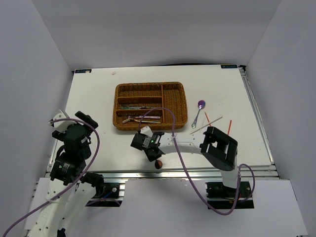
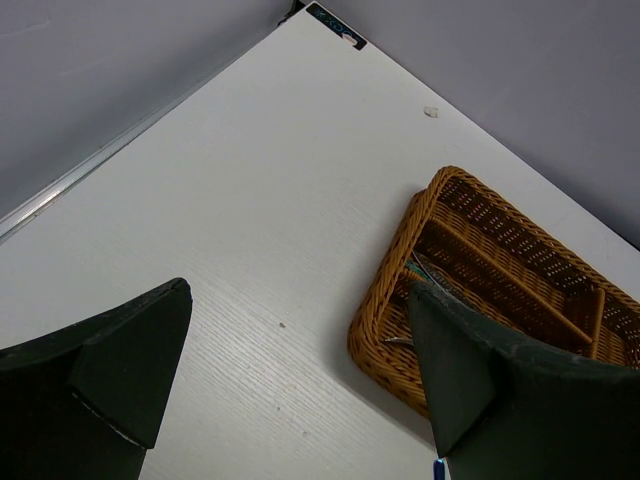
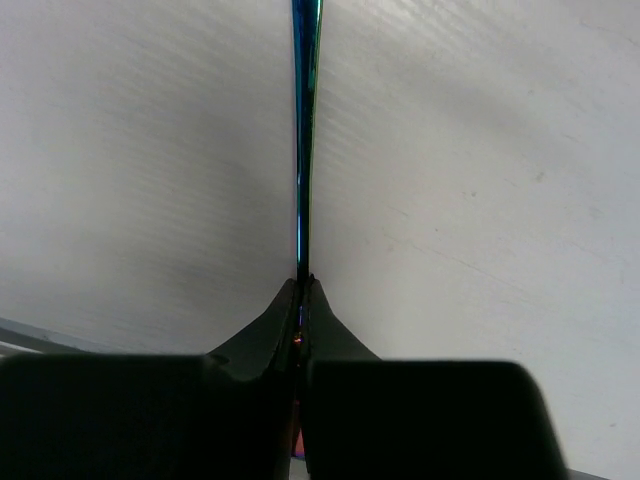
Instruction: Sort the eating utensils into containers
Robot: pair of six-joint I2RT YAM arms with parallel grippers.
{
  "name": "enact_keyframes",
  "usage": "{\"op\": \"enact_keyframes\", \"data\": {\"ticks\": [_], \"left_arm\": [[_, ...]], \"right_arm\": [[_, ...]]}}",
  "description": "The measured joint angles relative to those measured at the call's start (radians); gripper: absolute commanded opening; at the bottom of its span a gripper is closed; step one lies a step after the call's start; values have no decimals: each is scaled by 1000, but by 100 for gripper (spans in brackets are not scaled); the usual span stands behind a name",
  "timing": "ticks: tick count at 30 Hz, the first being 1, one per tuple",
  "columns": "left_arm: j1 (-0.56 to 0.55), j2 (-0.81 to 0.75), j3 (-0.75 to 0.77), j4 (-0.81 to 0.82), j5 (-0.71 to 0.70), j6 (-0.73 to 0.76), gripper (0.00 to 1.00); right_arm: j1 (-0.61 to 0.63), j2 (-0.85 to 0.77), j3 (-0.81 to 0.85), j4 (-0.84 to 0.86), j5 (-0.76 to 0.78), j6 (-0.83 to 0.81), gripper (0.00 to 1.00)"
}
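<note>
Overhead and left-wrist views share the tray [image 1: 148, 84]; right wrist hugs table [image 3: 480, 200]

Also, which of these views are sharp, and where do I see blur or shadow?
Top external: evenly lit and sharp, with only soft shadows by the wicker tray and under the arms. Left wrist: the left gripper is dark and slightly soft, the tray sharp. Right wrist: the right gripper is black and blurred; the clamped utensil handle glints blue-green.

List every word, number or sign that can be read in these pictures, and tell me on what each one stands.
No text is readable in any view.
The far left sticker, on a far corner of the table: blue and white marks, too blurred to read.
The far right sticker, on the other far corner: too small to read.
</note>
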Motion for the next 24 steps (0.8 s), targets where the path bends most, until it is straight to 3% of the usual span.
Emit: {"op": "enact_keyframes", "data": {"ticks": [15, 24], "left_arm": [[-1, -4, 0, -1, -1, -3, 98], [-1, -62, 0, -10, -11, -7, 98]], "right_arm": [[97, -146, -40, 9, 98, -175, 0], [73, -239, -42, 196, 194, -528, 0]]}}
